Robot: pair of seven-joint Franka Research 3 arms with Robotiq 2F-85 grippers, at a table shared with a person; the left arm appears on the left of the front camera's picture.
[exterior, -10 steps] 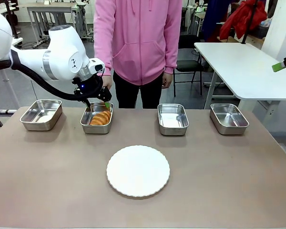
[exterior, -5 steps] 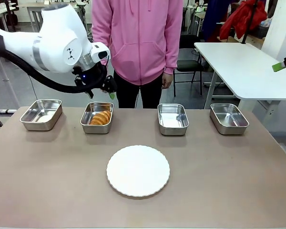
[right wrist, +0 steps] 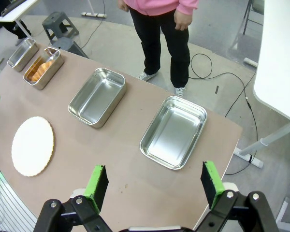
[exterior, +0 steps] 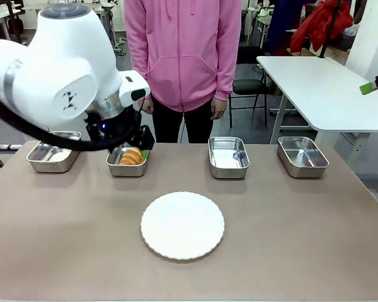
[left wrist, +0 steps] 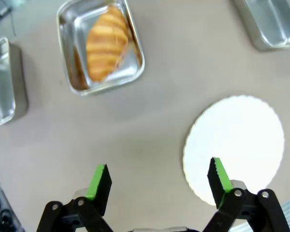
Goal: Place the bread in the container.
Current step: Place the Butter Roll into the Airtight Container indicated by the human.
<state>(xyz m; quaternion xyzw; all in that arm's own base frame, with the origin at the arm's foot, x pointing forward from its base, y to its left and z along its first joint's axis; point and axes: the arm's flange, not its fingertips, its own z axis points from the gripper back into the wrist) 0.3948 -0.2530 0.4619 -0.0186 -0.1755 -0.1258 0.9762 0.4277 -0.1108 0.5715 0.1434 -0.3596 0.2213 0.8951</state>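
Beyond the open left gripper (left wrist: 157, 181), bread (left wrist: 105, 42).

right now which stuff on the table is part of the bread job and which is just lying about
Part of the job:
- bread
- container holding it
- left tool, open and empty

Lying about:
- white plate
- three empty pans

Four steel pans (exterior: 227, 156), one croissant (exterior: 131, 156), one white plate (exterior: 183, 225), one person (exterior: 183, 56)
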